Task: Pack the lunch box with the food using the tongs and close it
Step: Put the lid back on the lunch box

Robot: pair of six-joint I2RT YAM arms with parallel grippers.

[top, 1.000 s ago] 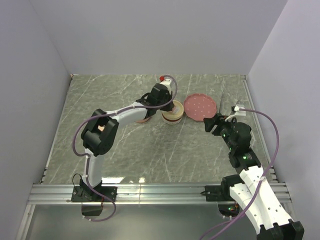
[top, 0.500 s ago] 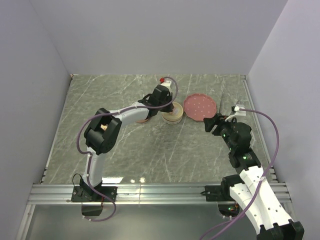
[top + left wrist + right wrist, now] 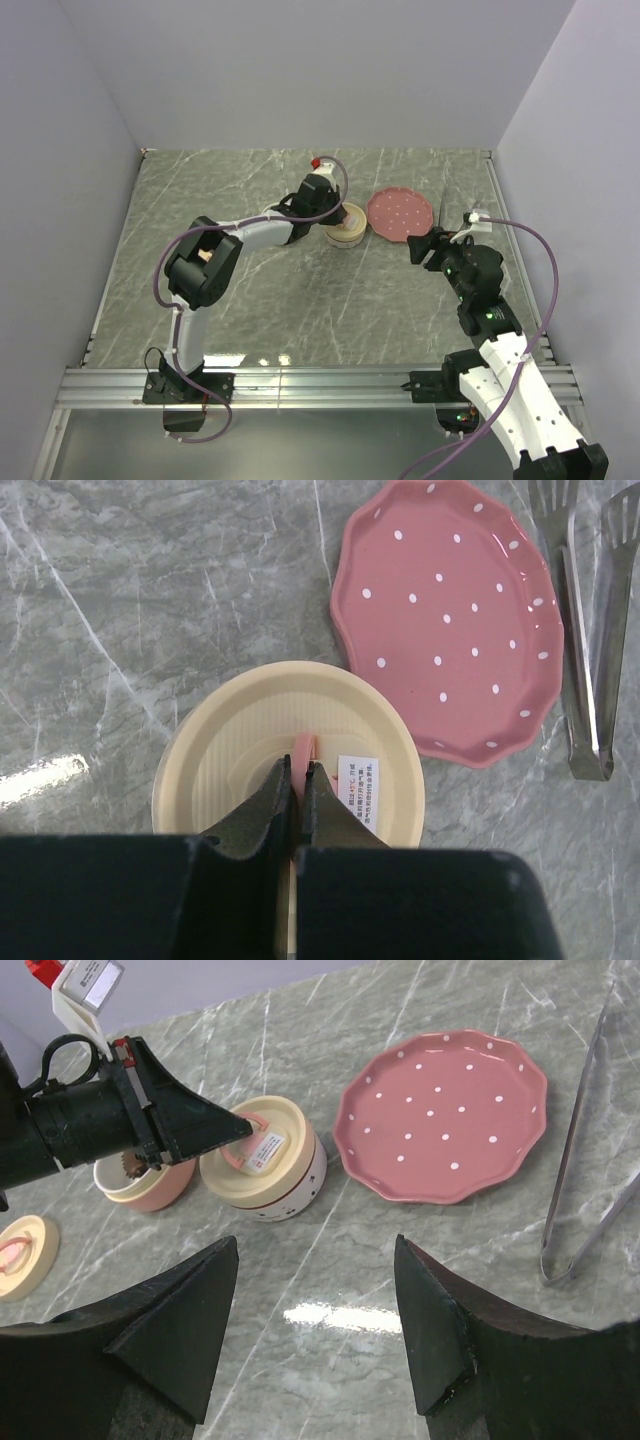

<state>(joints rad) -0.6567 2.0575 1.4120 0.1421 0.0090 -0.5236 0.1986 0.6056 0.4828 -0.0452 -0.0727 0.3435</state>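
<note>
Lunch-box round cream lid (image 3: 230,740): left claw (image 3: 297,767) clamped on its pink tab (image 3: 303,746); thin pinch may slip. Right claw (image 3: 315,1245) apart.

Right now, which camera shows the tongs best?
Left wrist: the tongs lie sharp beside the pink dotted plate, both arms and slotted tips visible. Right wrist crops the tongs at the frame edge; top external shows only a thin dark sliver.

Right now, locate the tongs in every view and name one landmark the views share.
Top external: tongs lie right of centre, just right of the pink plate.
Left wrist: at the right edge, beside the plate.
Right wrist: at the right edge, beside the plate.
Shared landmark: the pink plate.
</note>
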